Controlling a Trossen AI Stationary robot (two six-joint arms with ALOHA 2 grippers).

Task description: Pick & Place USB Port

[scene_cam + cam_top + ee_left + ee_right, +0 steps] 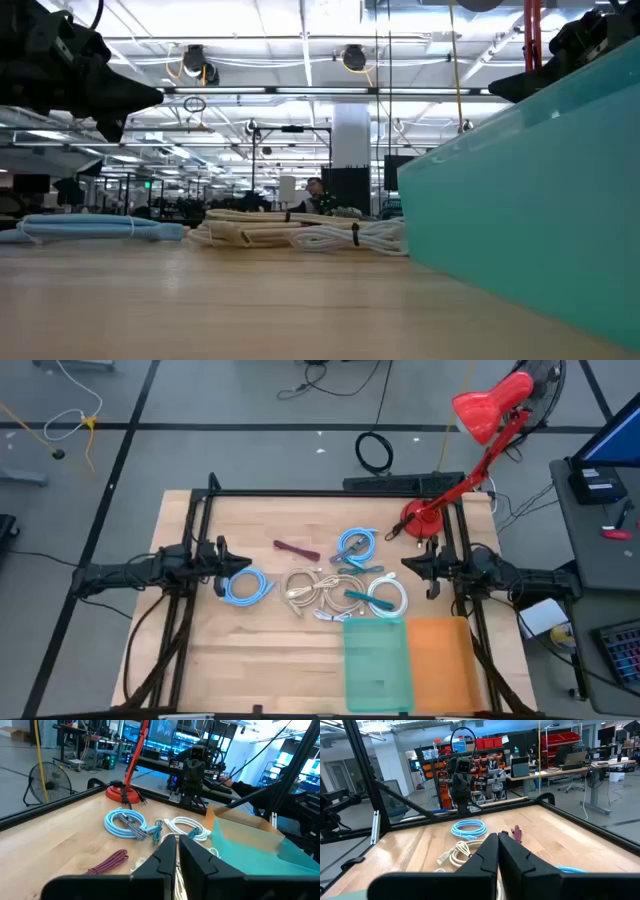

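Cables [330, 585] lie between both clenched claws, left [222, 556] and right [418, 564]; whichever reaches should open wide over one coil first.

Grey floor [250, 400] with cables, red desk lamp [487, 410].

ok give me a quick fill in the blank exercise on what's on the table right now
1. The two bins at the table's near edge are teal and ____.
2. The left gripper hangs beside a coiled cable coloured light ____.
3. The lamp at the table's far right corner is ____.
4. The right gripper holds ____.

Missing words: orange; blue; red; nothing
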